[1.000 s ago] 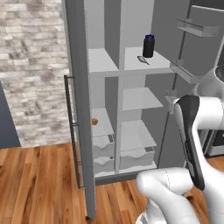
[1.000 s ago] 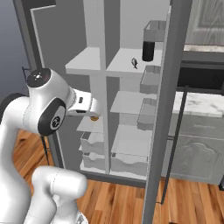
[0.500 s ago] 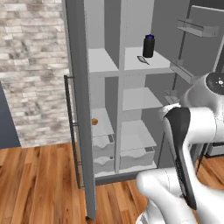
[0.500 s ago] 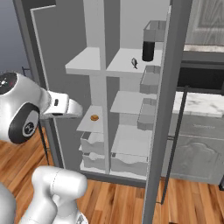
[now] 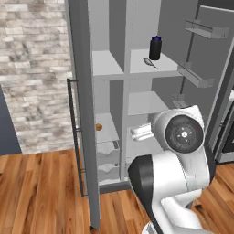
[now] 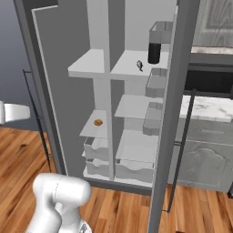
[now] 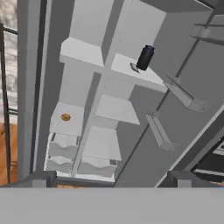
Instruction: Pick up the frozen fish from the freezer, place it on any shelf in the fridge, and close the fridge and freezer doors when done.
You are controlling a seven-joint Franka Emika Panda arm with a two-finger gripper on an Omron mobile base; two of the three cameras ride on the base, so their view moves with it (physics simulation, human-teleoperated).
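The jaws stand wide open and empty, well short of the unit. The frozen fish (image 7: pixel 134 68) lies high ahead of them on the upper shelf (image 7: pixel 151 77) right of the divider, near its front edge, just beside the dark bottle (image 7: pixel 145 57), with its long axis slanting across the shelf.

The tall dark grey side-by-side unit (image 5: pixel 82 91) is showing a smooth, matt painted finish on its door panels, while its flat pale grey shelf boards (image 6: pixel 134 105) are looking like smooth matt plastic. The warm brown plank floor (image 5: pixel 41 192) is reading as wood with a slight sheen, and the pale brick wall (image 5: pixel 34 68) is looking rough and matt. The dark cylindrical bottle with a blue cap (image 5: pixel 155 47) is appearing smooth, and the small silvery-grey fish shape (image 7: pixel 134 68) beside it is looking faintly metallic.
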